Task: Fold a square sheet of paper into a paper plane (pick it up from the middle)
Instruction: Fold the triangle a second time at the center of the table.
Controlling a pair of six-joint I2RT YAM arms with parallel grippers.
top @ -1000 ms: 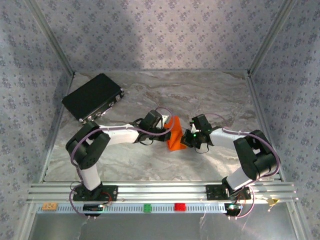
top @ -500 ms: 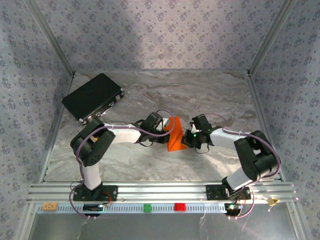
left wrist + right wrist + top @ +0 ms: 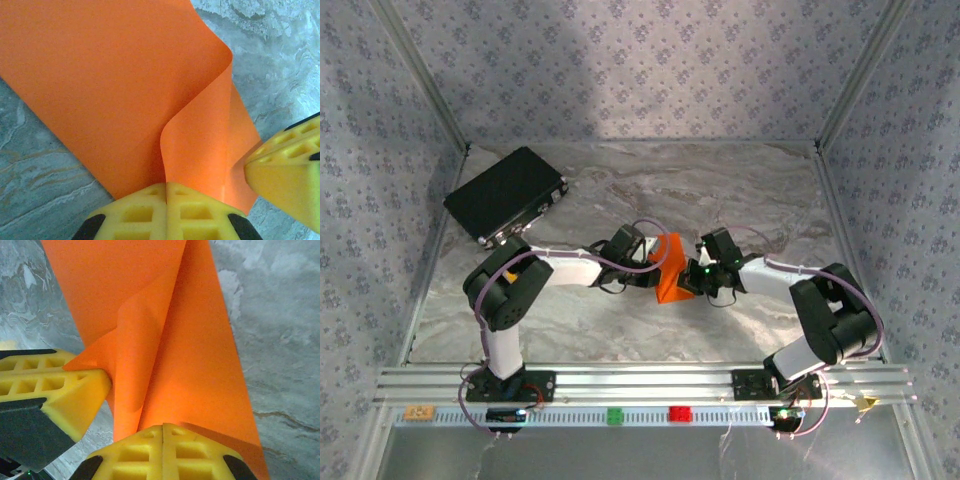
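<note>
**Square sheet of paper (image 3: 670,270) pinched from both sides, mid-bench**

The left fingers (image 3: 135,215) are pressed together on a raised fold of the orange sheet. The right fingers (image 3: 195,450) are shut on the sheet, just beside them. Since a second ago the left elbow has swung inward and the sheet has barely shifted. Its far edges are free, with open bench (image 3: 750,200) on every side. The black case (image 3: 505,195) sits well apart.

It was a robotics lab test cell. A marble-patterned desk (image 3: 750,190) sat boxed in by patterned fabric walls (image 3: 640,70) on aluminium posts (image 3: 425,85), and a left arm (image 3: 560,268) and right arm (image 3: 790,275) were bolted to an extruded aluminium rail (image 3: 640,380).
</note>
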